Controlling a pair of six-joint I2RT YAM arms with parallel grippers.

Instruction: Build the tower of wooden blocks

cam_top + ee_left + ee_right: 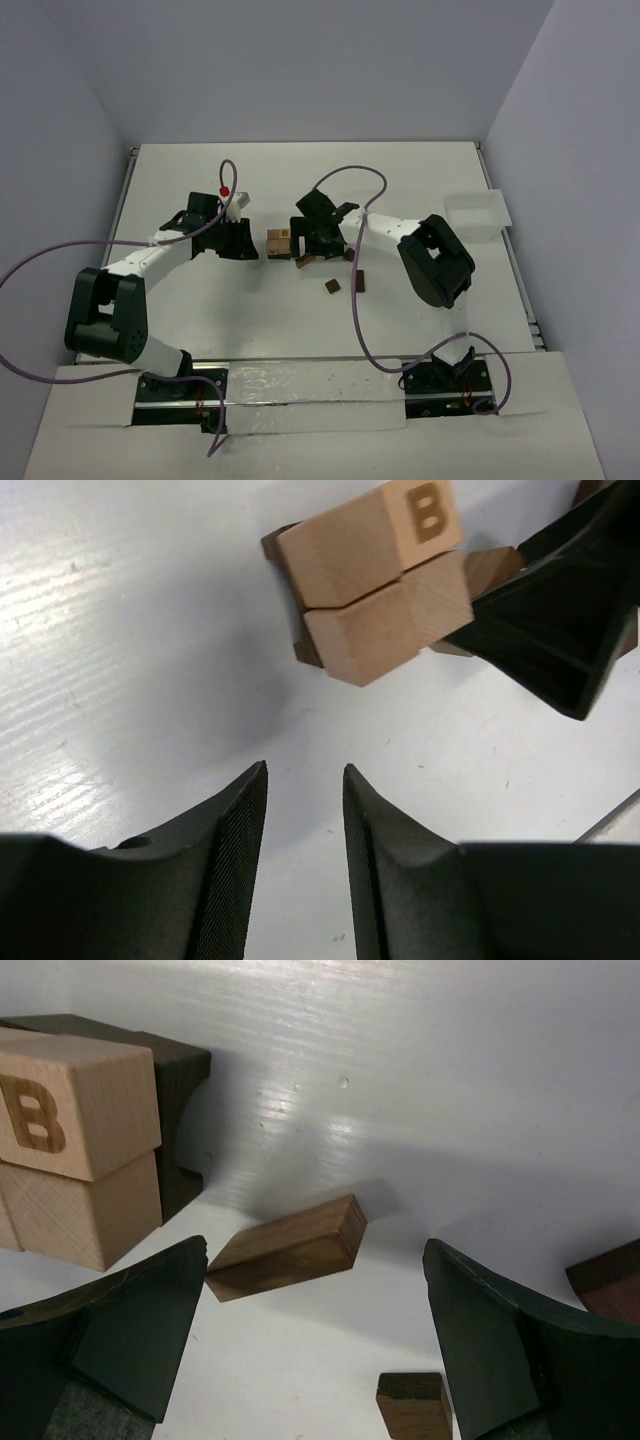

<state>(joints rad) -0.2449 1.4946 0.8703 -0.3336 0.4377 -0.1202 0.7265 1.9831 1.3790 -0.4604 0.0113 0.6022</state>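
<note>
The wood block tower (279, 243) is a short stack of light tan blocks over dark brown ones in the middle of the table. One tan block carries a letter B (375, 590). My left gripper (252, 243) sits just left of the tower, and in the left wrist view (305, 772) its jaws stand a narrow gap apart with nothing between them. My right gripper (306, 248) is at the tower's right side, wide open (315, 1255). A brown oblong block (290, 1245) lies flat on the table between its fingertips, untouched. The tower (80, 1110) is at that view's left.
Loose brown blocks lie right of the tower (332, 286) (360, 282). A small brown block (413, 1405) sits by the right finger, and a reddish one (610, 1285) at the view's edge. A white tray (478, 212) stands at the far right.
</note>
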